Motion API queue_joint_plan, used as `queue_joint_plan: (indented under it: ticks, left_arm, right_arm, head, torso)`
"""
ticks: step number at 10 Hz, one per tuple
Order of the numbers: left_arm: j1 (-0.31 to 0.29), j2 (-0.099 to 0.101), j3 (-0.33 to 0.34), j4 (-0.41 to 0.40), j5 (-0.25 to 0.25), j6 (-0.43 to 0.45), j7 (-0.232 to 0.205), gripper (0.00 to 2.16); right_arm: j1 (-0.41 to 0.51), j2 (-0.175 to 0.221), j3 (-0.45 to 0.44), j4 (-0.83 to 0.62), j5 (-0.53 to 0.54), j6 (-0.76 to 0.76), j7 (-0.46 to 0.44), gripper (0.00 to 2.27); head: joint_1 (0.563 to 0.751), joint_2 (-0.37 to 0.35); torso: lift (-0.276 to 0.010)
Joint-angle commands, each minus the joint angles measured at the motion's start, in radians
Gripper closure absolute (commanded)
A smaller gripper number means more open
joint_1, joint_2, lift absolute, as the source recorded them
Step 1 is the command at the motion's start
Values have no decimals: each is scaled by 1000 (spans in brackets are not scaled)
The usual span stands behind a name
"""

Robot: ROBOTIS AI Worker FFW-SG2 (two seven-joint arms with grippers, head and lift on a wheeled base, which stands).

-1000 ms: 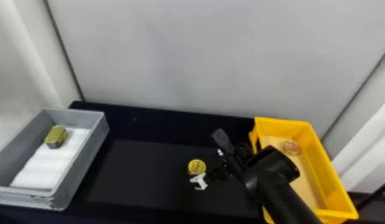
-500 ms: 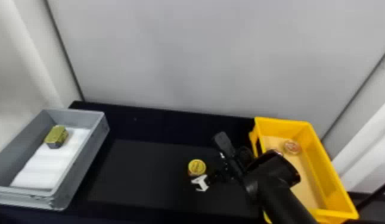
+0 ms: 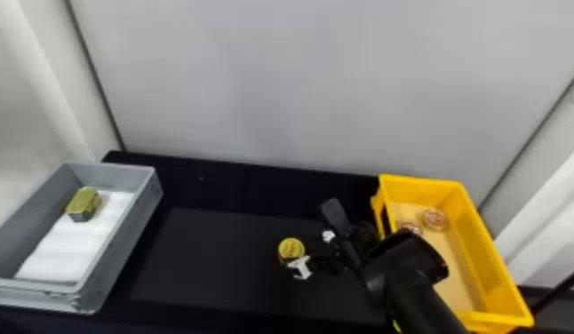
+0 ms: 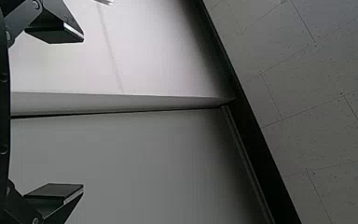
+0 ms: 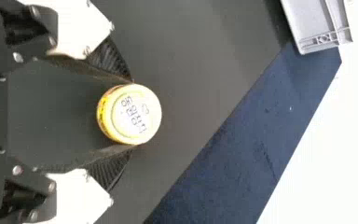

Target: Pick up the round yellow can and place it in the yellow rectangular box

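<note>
Forearm (image 3: 415, 295) slanted forward and leftward from the near side, across the left wall of the yellow rectangular box (image 3: 497, 262). Right gripper (image 3: 299, 254) closing about the round yellow can (image 3: 291, 248), one finger on each side. Position: right half of the worktop (image 3: 210, 266), left of the box. Lid upward, long axis upright. Farther, toward the box's far edge: two round objects (image 3: 435, 219).

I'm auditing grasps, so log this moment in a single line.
right gripper: closing on yellow can | can: not yet in yellow box | box: two round things inside | left gripper: open, empty
</note>
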Motion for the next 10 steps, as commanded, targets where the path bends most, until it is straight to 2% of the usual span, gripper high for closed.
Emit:
queue_joint_plan:
  ticks: [1,4,6,10]
  left_arm:
    - [7,-1,2,0,2,2,-3,144]
    - [11,-5,0,0,8,15,-1,142]
    - [4,-8,-13,0,15,18,8,142]
    - [-9,-1,-6,-38,2,101,13,144]
  right_arm:
    - [43,-9,-16,-130,0,99,5,684]
    - [158,-53,-21,-466,-46,377,14,691]
    - [192,-61,-32,-610,-47,484,26,691]
    - [187,-75,-61,-859,123,696,83,691]
  head:
    - [694,-78]
    - [694,-78]
    - [694,-78]
    - [694,-78]
  torso:
    - [-7]
    - [-7]
    - [-7]
    - [-7]
